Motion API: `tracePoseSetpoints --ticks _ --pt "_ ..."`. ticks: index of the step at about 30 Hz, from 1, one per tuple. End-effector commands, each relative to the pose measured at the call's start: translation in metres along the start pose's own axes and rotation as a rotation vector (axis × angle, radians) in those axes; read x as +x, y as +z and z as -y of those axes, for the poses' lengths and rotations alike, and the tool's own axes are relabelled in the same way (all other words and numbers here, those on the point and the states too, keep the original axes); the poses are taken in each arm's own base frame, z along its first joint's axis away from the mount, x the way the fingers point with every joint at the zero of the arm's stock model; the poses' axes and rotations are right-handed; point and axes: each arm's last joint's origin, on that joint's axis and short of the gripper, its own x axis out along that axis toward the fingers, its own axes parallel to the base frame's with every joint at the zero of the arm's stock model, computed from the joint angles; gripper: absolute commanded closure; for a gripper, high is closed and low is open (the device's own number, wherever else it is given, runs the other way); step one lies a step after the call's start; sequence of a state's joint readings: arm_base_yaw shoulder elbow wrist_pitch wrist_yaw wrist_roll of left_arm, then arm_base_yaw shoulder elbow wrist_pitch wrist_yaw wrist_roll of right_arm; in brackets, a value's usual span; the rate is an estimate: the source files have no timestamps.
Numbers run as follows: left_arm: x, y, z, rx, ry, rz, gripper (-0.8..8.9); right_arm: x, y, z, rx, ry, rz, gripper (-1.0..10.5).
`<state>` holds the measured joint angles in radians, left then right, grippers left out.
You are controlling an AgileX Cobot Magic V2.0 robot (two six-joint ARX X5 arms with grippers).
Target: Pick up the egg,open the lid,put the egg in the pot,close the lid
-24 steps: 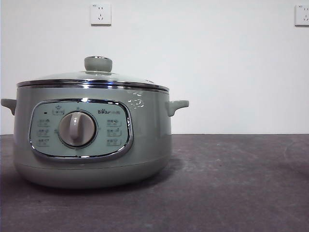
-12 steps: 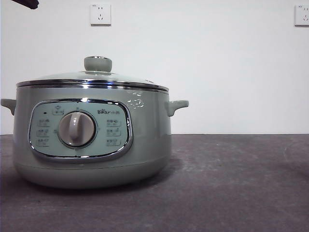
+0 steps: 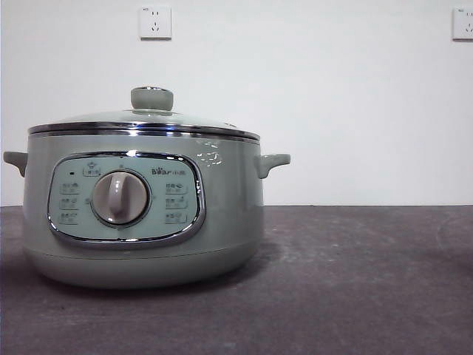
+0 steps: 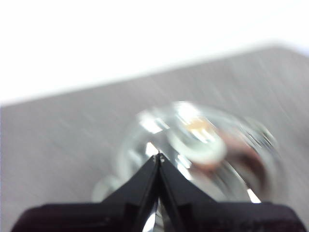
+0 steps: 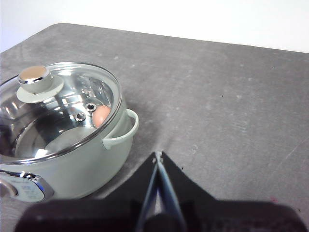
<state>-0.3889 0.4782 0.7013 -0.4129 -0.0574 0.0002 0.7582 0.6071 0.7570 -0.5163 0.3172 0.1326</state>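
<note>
The pale sage-green pot [image 3: 144,207] stands on the table at the left of the front view, with its dial and "Bear" logo facing me. The glass lid [image 3: 148,118] sits shut on it, knob on top. In the right wrist view the pot [image 5: 72,164] shows with the lid [image 5: 58,106] on, and the reddish-brown egg [image 5: 100,116] lies inside, seen through the glass. My right gripper [image 5: 158,155] is shut and empty, above the table beside the pot. My left gripper [image 4: 159,157] is shut and empty above the blurred lid [image 4: 198,140].
The dark grey table [image 3: 355,281] stretches to the right of the pot. A white wall with two sockets [image 3: 155,22] stands behind. No arm shows in the front view.
A black arm tip that showed at the top left corner half a second ago has gone out of the front view. The pot and lid have stayed put.
</note>
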Motion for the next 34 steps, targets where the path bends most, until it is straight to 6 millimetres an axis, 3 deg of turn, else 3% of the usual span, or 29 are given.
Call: tracePoseSetpoints --ticks 1,11,17,23,34 --pt "0.004 -0.024 -0.009 -0.018 0.055 0.034 8.16 0.001 -0.002 0.0 0.007 -0.001 -0.001 9.5" --pt "0.013 -0.12 -0.025 -0.051 0.181 0.022 8.16 0.001 -0.002 0.0 0.007 -0.001 -0.001 9.5" --pt "0.019 -0.157 -0.028 -0.064 0.216 -0.013 8.16 0.001 -0.002 0.0 0.007 -0.001 -0.001 9.5" --pt "0.02 -0.172 -0.03 -0.069 0.237 -0.015 8.16 0.001 -0.002 0.0 0.007 -0.001 -0.001 9.5" --pt "0.019 -0.173 -0.03 -0.066 0.247 0.005 8.16 0.001 -0.002 0.0 0.007 -0.001 -0.001 9.5"
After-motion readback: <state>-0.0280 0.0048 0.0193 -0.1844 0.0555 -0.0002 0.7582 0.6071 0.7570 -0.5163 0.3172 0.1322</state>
